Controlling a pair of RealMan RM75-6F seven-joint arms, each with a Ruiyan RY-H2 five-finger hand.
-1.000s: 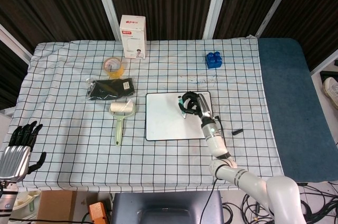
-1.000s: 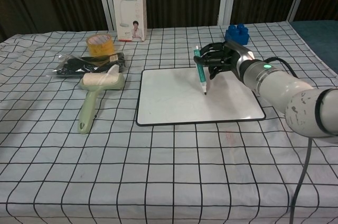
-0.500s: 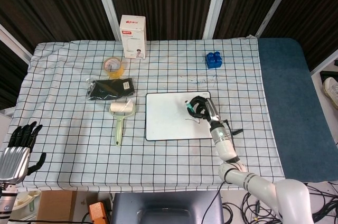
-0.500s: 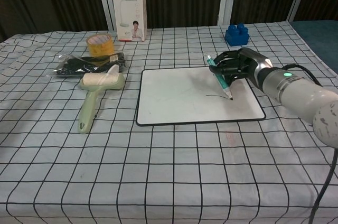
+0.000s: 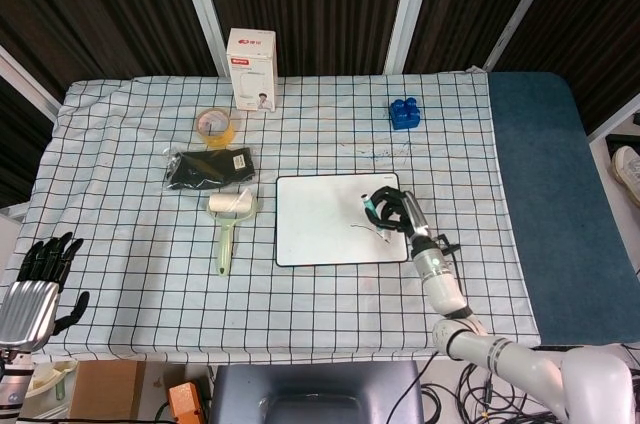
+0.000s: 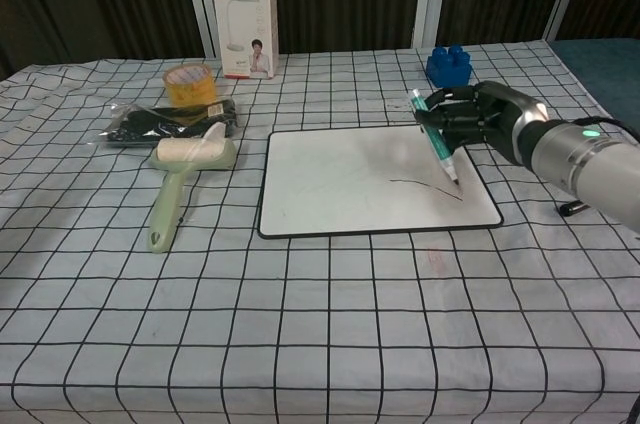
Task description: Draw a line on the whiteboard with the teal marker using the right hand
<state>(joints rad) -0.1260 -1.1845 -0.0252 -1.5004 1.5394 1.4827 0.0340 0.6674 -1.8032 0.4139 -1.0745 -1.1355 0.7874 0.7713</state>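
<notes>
My right hand [image 6: 478,122] [image 5: 392,210] grips the teal marker [image 6: 434,140] [image 5: 371,212] over the right part of the whiteboard [image 6: 340,184] [image 5: 320,229]. The marker leans, tip down; whether the tip touches the board I cannot tell. A thin dark line [image 6: 425,187] runs across the board's right half toward the tip. My left hand [image 5: 38,274] hangs off the table's front left corner in the head view, fingers spread and holding nothing.
A green-handled lint roller [image 6: 178,179], a black packet [image 6: 165,120], a tape roll [image 6: 190,77] and a white box [image 6: 243,16] lie left and back. A blue block [image 6: 449,66] sits behind the board. A small black marker cap [image 5: 449,248] rests right of the board.
My right hand has carried the marker rightward across the board. A dark line appeared behind the tip and has grown longer. The left hand stayed put.
</notes>
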